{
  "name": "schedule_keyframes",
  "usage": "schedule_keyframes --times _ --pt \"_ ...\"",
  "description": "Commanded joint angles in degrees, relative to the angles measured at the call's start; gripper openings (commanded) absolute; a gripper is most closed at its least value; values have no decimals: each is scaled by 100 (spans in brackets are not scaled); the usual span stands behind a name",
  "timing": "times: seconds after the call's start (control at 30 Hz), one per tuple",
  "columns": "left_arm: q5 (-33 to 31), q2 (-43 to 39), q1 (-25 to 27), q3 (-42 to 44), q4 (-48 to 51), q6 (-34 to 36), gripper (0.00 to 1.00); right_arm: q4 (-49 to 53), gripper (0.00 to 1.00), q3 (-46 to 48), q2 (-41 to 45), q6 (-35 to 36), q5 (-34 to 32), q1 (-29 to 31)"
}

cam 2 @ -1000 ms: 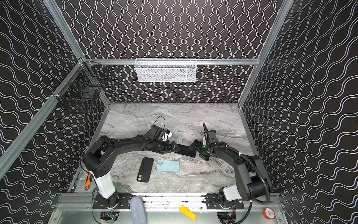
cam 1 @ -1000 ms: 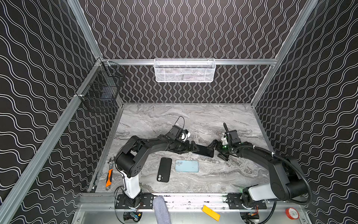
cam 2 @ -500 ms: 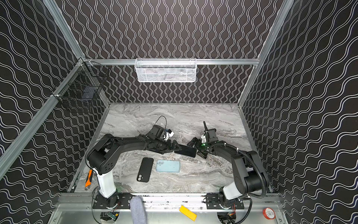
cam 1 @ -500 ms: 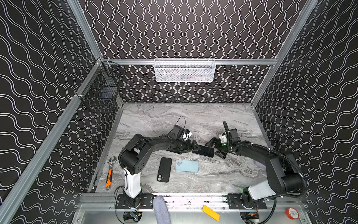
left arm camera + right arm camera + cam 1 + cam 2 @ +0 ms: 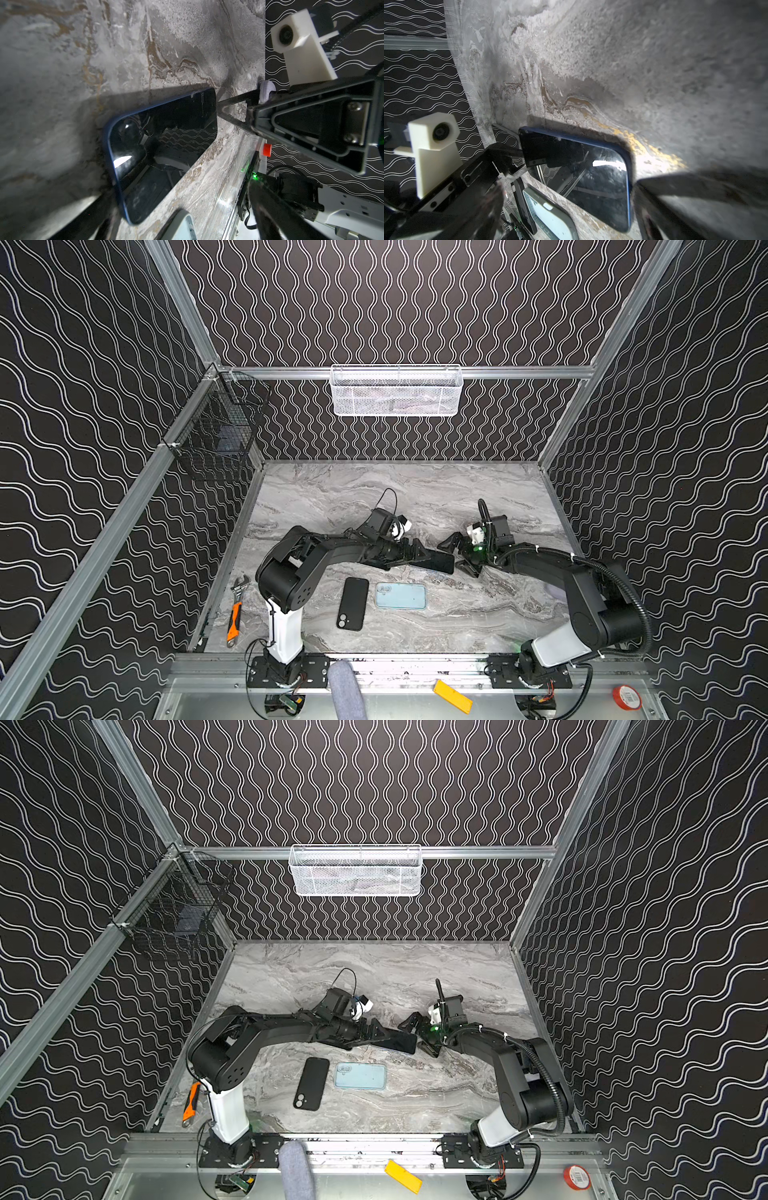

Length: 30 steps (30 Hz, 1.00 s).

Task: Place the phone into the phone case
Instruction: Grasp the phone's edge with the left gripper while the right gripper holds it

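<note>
Over the marble bench, your phone is sitting between your right tool, gaping open, and left tool, also open.

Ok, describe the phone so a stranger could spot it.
On the marble table, look between the left hand and right hand. The phone lies flat there, glossy screen up, rimmed dark blue, unlike the black case and pale blue case nearer the front.
</note>
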<state>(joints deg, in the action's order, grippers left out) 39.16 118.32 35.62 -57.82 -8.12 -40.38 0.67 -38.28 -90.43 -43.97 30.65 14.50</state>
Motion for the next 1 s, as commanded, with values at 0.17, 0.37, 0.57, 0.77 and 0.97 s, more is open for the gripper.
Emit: schedule_keyframes --times 0.17,0.37,0.57,0.77,0.97 --pt "92 -145 -20 44 -420 -110 87 1192 100 62 -396 70 -933 11" --pt "75 -152 -80 59 -418 -107 81 1259 100 41 -414 115 -1091 9" --pt "72 -128 -171 4 -429 -146 80 1252 99 6 -490 140 -1123 5" --pt "117 -38 -187 -168 -395 -216 80 1174 100 3 -588 138 -1097 1" --pt "179 42 -184 -322 -305 -181 79 1128 99 27 -616 127 -1079 -6"
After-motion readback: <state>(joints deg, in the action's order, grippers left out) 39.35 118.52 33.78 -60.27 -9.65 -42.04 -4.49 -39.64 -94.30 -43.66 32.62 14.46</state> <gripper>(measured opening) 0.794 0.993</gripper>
